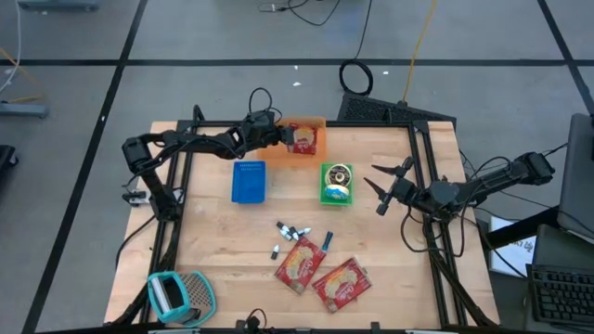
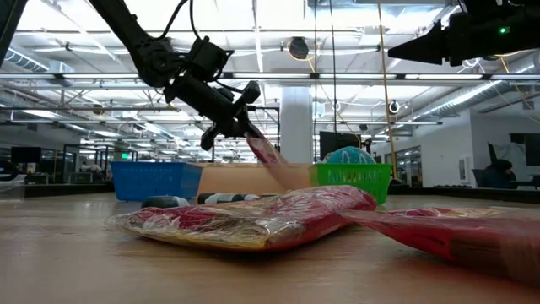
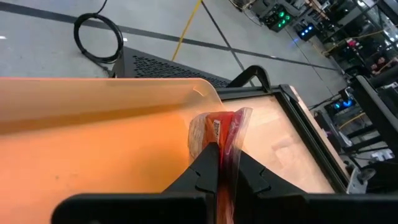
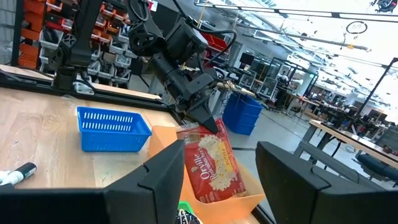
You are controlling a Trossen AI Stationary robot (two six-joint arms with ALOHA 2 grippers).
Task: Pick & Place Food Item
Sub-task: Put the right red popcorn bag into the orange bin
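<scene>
Popcorn packet [image 4: 213,166] hangs upright from the left gripper [image 4: 202,118], pinched by its top edge, lower end down inside the orange bin [image 1: 302,149] at the back of the table [image 1: 223,260]. Fingers [image 3: 208,163] are clamped nearly together on the wrapper; packet pokes out past them in the left wrist view.

Step in hand looks like the drop into the bin. To do it well: get the packet's bottom edge fully inside the rim, lower until it rests or nearly rests on the floor, then open, so it falls flat instead of tipping over the wall. Pull back up and clear before swinging away, since the wrapper may cling to a finger.

Right gripper [image 1: 383,188] waits off to the right side, raised, jaws standing apart, holding nothing.

Containers:
- orange bin: the 1 packet going in; cannot see anything else in it.
- blue basket [image 1: 248,182], just in front of the bin: looks empty.
- green basket [image 1: 336,183], beside the blue one: 2 round items inside.

On the open table toward the front: 2 more red packets [image 1: 318,274], a few small markers [image 1: 295,231], and a teal brush-like thing [image 1: 181,295] at the front left corner.
</scene>
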